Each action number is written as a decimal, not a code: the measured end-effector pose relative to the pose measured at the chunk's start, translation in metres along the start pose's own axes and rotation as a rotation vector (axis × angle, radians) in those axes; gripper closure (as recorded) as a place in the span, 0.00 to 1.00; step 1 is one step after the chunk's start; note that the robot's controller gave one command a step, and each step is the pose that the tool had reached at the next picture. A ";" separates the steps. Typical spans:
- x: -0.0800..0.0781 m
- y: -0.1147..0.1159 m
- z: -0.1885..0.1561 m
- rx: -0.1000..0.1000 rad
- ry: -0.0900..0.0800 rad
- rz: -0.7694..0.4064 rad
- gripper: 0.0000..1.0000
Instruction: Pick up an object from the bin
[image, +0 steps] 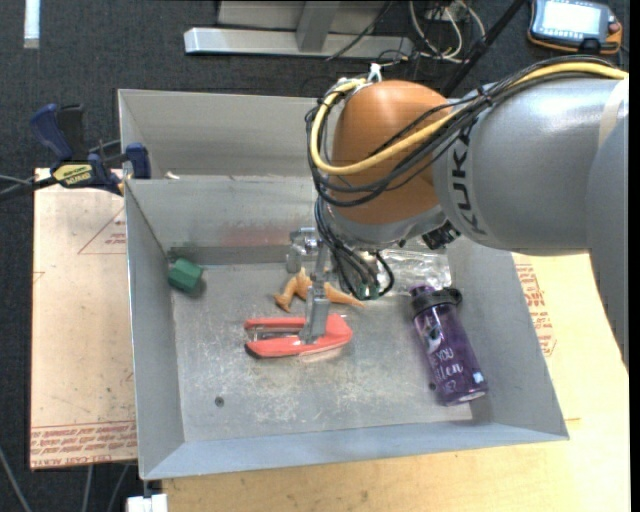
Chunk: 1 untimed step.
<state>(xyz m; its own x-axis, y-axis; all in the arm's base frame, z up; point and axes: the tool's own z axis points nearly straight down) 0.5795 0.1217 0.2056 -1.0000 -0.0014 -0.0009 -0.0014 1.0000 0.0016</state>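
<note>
Camera view: the pincer (318, 332) stands upright over the middle of the grey metal bin (150, 330), its tip down at the flat red plastic tool (285, 345) lying on the bin floor; whether it is open, closed or gripping cannot be told. One small orange toy figure lies just behind the tool, a purple plastic bottle (447, 345) near at the view's right, a green block (185, 276) well apart at its left. Judgement: close across the tool's narrow body, confirm a firm hold, then lift straight up, clear of the orange figure
</note>
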 end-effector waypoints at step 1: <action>-0.009 -0.004 0.046 -0.001 -0.004 -0.069 0.00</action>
<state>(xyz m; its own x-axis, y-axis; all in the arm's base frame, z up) 0.5883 0.1173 0.1593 -0.9975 -0.0704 -0.0054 -0.0704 0.9975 0.0020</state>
